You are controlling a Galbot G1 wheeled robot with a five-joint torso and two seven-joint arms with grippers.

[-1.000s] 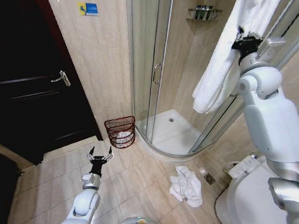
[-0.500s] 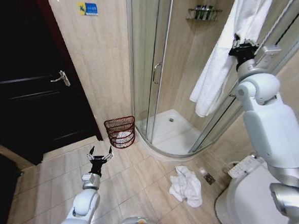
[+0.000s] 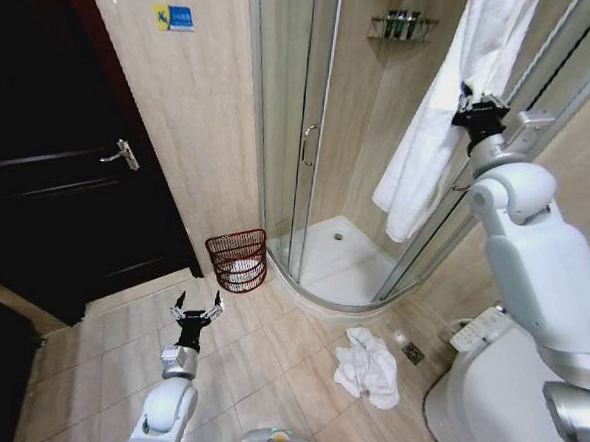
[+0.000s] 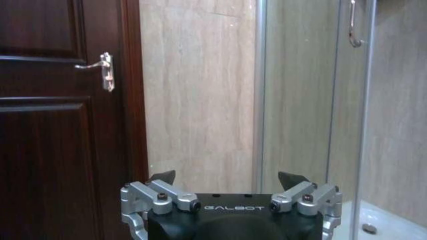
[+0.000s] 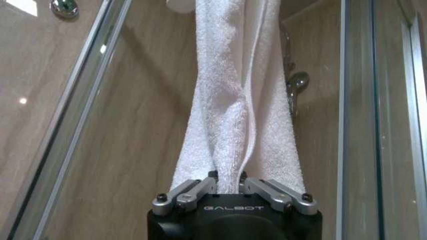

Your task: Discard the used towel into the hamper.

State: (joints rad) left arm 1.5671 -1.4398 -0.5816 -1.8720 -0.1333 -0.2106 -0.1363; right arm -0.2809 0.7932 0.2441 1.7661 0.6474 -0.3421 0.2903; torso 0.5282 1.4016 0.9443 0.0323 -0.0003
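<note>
The right claw point(image 3: 479, 114) is clenched on the long white terry towel point(image 3: 435, 139) hanging at the shower glass. To free it well, it should pull gently downward. The round reddish-brown wire hamper point(image 3: 238, 260) stands on the floor by the shower door, near the released left claw point(image 3: 197, 310). The right wrist view shows the pinched fold point(image 5: 227, 170) closely.

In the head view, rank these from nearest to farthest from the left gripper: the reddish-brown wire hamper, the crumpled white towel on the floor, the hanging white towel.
1. Reddish-brown wire hamper, on the floor just ahead of the open left gripper, by the shower door.
2. Crumpled white towel, on the floor tiles to its right.
3. Hanging white towel, high up, clamped by the right gripper.
</note>
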